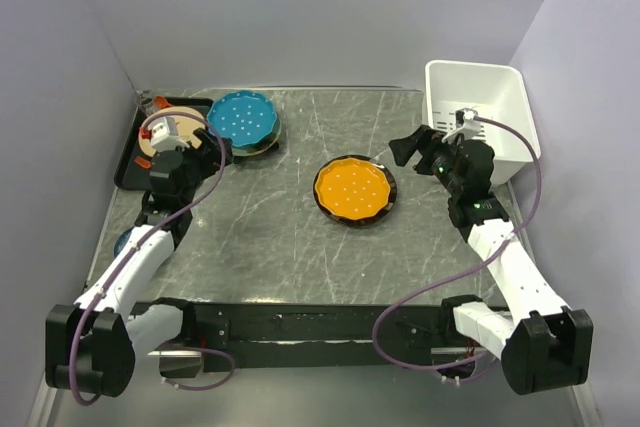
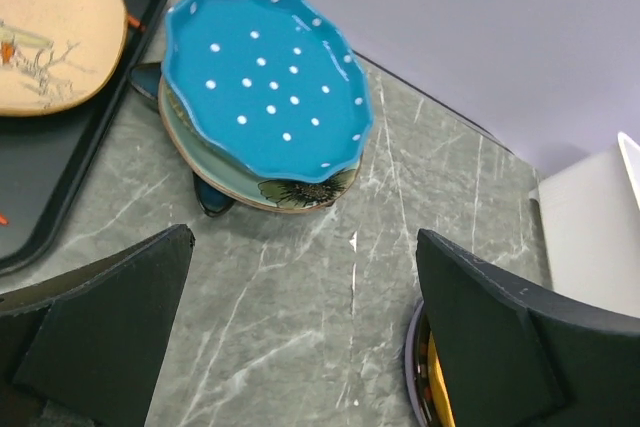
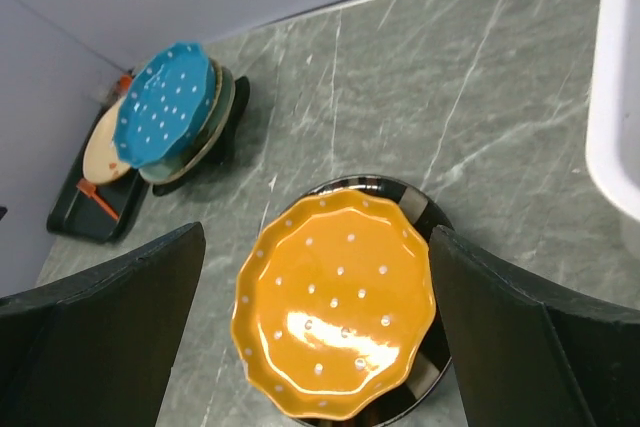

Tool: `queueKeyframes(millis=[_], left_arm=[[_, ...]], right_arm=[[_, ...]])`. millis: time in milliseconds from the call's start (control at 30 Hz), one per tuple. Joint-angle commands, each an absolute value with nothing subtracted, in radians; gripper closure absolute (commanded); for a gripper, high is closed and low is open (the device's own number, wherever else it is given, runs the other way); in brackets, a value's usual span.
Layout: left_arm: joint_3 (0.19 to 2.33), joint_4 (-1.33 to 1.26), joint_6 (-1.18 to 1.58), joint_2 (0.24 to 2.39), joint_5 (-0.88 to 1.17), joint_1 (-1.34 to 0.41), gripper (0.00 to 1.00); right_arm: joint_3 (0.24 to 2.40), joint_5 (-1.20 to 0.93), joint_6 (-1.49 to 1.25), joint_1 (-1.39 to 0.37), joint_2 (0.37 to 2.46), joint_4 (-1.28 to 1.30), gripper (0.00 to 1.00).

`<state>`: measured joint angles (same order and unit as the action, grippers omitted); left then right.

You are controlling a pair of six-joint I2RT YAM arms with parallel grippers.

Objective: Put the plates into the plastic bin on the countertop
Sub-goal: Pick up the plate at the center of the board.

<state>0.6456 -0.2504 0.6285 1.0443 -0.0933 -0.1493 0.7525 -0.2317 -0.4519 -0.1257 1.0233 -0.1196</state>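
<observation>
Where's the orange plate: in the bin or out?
Out. The orange plate lies atop a striped-rim plate on the countertop, left of the plastic bin.

Plain walls of a pale grey-lilac colour close the place on three sides: the back wall [image 1: 320, 7] stands along the far edge, and the left wall [image 1: 45, 117] and the right wall [image 1: 600, 57] run from it toward the near side, meeting it in two straight corners. Between them lies the countertop [image 1: 270, 247], a flat dark grey stone-look surface with thin white veins, which reaches up to the foot of the back wall. The light is soft and even, giving only faint shadows and a pale sheen on the stone.
</observation>
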Motion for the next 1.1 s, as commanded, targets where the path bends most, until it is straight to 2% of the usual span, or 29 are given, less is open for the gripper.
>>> queueKeyframes(millis=[0,233,500,633,833,1067], left_arm=[[0.678,-0.224,0.722,1.101,-0.144,-0.147,0.01],[0.877,-0.08,0.618,1.256,0.057,-0.147,0.01],[0.893,-0.228,0.6,1.321,0.368,-0.15,0.01],[0.98,-0.164,0.571,1.39,0.409,-0.175,0.01],[1.11,-0.028,0.48,1.488,0.399,-0.284,0.01],[1.187,-0.002,0.456,1.594,0.44,-0.377,0.13]], right_arm=[[0.802,-0.275,-0.462,-0.123,1.034,-0.083,0.0],[0.773,-0.331,-0.52,-0.124,1.071,-0.1,0.0],[0.83,-0.262,-0.502,-0.141,1.109,0.017,0.0],[0.845,-0.244,-0.491,-0.166,1.12,0.058,0.08],[0.836,-0.222,-0.503,-0.212,1.143,0.077,0.11],[0.787,-0.239,-0.509,-0.224,1.149,0.069,0.11]])
